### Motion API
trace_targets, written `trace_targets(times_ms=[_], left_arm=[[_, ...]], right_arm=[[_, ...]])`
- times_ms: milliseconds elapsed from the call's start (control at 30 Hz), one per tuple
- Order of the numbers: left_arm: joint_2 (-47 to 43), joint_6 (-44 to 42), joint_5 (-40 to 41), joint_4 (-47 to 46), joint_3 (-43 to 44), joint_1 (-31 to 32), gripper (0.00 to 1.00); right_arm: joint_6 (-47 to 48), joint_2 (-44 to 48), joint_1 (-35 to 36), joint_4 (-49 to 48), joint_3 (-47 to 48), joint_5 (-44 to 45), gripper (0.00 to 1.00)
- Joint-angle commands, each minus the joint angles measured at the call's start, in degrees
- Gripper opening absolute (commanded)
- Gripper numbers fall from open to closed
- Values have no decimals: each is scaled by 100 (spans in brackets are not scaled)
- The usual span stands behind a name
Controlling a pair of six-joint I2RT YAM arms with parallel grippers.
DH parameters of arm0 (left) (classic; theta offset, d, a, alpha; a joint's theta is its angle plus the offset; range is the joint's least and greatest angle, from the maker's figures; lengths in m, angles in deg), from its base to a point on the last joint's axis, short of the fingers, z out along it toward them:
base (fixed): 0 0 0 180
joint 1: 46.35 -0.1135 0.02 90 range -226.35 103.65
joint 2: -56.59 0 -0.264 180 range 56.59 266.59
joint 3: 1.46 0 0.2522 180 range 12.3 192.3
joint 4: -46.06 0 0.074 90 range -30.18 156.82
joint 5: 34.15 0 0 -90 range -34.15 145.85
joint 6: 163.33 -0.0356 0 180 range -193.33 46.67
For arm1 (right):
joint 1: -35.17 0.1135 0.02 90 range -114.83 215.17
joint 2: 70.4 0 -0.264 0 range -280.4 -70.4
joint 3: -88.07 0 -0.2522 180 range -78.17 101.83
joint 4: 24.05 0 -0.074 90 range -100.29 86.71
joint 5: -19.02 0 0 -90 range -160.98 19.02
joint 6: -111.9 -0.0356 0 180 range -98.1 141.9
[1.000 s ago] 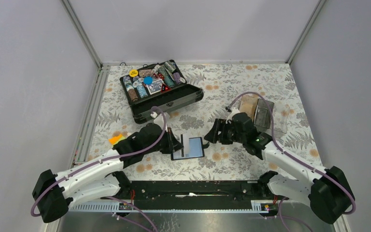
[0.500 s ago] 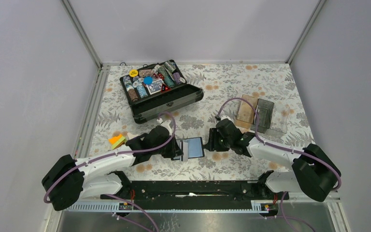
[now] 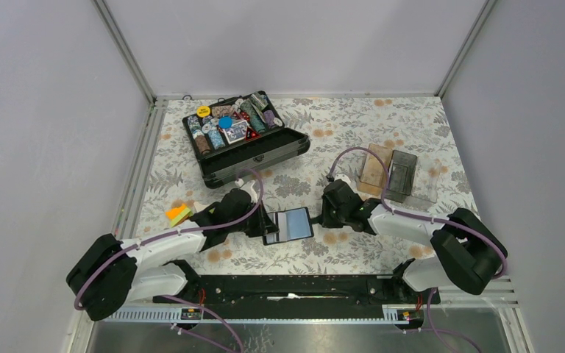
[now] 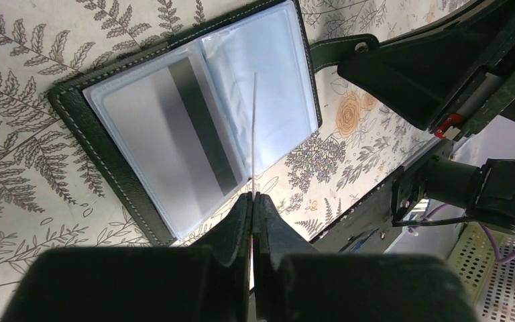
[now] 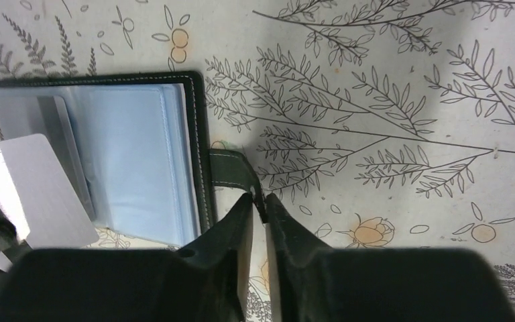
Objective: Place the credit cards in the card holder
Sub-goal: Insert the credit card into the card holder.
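Note:
The black card holder (image 3: 294,224) lies open on the floral table between my two grippers. Its blue-grey pockets (image 4: 271,80) face up. A pale credit card with a dark stripe (image 4: 149,137) sits in its left pocket. My left gripper (image 4: 253,196) is shut on a white credit card (image 4: 254,134), seen edge-on, standing over the open pockets. That same white card (image 5: 40,194) shows at the holder's left in the right wrist view. My right gripper (image 5: 260,198) is closing on the tip of the holder's black strap (image 5: 235,168).
A large black chip case (image 3: 265,156) with poker chips stands open at the back left. A tan box and a dark grey see-through box are at the right. Orange and yellow cards (image 3: 178,214) lie at the left, by my left arm.
My right gripper has moved down to the holder and is closing on its strap. The left gripper has shifted slightly, still holding the white card over the pockets.

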Motion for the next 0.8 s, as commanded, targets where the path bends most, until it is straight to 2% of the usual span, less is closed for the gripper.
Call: trace_targets(times_ms=[0, 167, 433, 767], left_arm=[[83, 136, -324, -631, -138, -146, 0], [240, 458, -579, -1146, -292, -260, 0], [519, 1269, -625, -2090, -744, -294, 0], [309, 1738, -147, -2332, -1111, -346, 0]], right_arm=[[36, -87, 55, -45, 249, 392, 14], [29, -174, 58, 22, 261, 463, 0], [-1, -267, 76, 55, 285, 483, 0], [-11, -298, 102, 149, 334, 574, 0]])
